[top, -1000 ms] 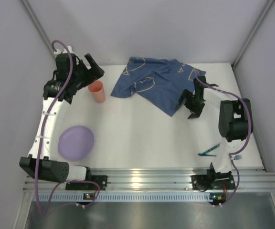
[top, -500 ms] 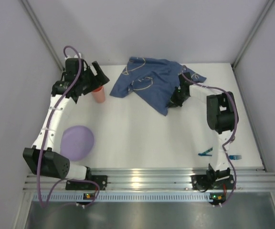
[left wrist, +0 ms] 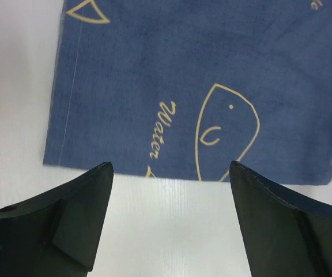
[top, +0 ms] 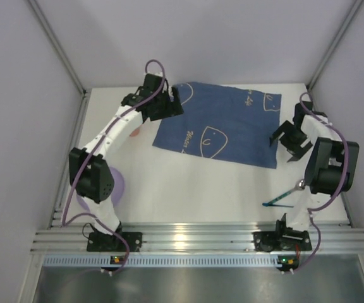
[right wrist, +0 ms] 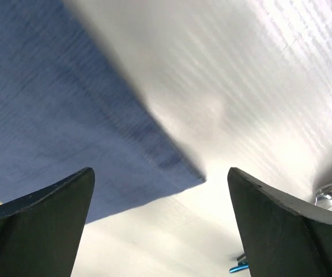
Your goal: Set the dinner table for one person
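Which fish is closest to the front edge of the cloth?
The fish beside the word Water, by the cloth's near edge. The other yellow drawings sit along the far edge.

The left arm (top: 108, 134) hides most of the purple plate (top: 118, 187) and orange cup (top: 134, 132).

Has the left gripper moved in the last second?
Yes. The left gripper has swung right, away from the table's left edge, and now hangs by the cloth's left edge.

Cloth (top: 232, 120) dark blue, yellow fish outlines — dinner table (top: 188, 189) plain white
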Controlling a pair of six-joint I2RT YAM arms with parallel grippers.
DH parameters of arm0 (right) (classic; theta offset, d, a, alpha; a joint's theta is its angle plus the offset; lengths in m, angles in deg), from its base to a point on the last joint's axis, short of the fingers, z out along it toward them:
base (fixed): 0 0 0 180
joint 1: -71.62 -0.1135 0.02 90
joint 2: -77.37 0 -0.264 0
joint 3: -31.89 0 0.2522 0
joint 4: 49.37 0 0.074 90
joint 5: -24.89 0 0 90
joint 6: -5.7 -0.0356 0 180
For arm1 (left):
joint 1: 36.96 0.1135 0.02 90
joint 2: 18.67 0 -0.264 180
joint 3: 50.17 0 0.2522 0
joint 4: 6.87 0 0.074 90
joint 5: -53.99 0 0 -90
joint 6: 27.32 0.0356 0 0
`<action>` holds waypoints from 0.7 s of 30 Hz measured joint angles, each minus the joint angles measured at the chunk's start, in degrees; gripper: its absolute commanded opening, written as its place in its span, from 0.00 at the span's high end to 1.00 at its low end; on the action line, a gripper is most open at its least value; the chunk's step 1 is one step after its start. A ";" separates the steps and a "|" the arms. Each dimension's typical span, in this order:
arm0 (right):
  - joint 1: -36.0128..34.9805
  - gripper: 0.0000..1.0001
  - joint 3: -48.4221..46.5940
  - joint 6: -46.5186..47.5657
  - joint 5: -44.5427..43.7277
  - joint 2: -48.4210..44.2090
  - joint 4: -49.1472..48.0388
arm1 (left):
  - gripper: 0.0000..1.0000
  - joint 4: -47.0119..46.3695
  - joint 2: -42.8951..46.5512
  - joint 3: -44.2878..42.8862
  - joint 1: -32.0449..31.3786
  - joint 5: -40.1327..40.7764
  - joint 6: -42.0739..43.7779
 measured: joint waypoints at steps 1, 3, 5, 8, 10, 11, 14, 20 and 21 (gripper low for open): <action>0.13 0.00 -0.04 0.35 -0.24 -0.68 0.39 | 0.13 0.07 -2.43 -1.20 -0.79 0.31 0.24; -0.85 0.00 -0.07 0.98 0.24 -2.03 1.20 | 0.13 -0.70 -8.22 -4.28 -2.10 0.59 0.94; -2.08 0.00 -0.17 1.62 1.70 -3.43 1.62 | 0.14 -1.20 -13.38 -7.02 -2.60 0.55 1.31; -3.69 0.00 -0.83 2.64 4.74 -5.77 1.49 | 0.14 -1.79 -23.17 -13.38 -2.73 -0.52 1.86; -4.52 0.00 -1.44 3.19 6.56 -7.02 1.44 | 0.14 -2.23 -28.92 -17.64 -2.73 -1.92 2.51; -4.85 0.00 -1.55 3.39 7.21 -7.58 1.22 | 0.14 -2.78 -31.34 -19.15 -2.75 -2.73 2.71; -5.60 0.00 -1.55 3.74 9.14 -9.20 1.18 | 0.16 -3.34 -35.34 -19.78 -2.80 -5.42 2.99; -5.81 0.00 -1.53 4.09 10.64 -10.21 1.14 | 0.16 -8.79 -31.58 -11.67 -2.97 -7.61 4.66; -5.84 0.00 -1.51 4.11 10.75 -10.21 1.14 | 0.17 -9.62 -30.25 -8.98 -2.97 -7.65 5.01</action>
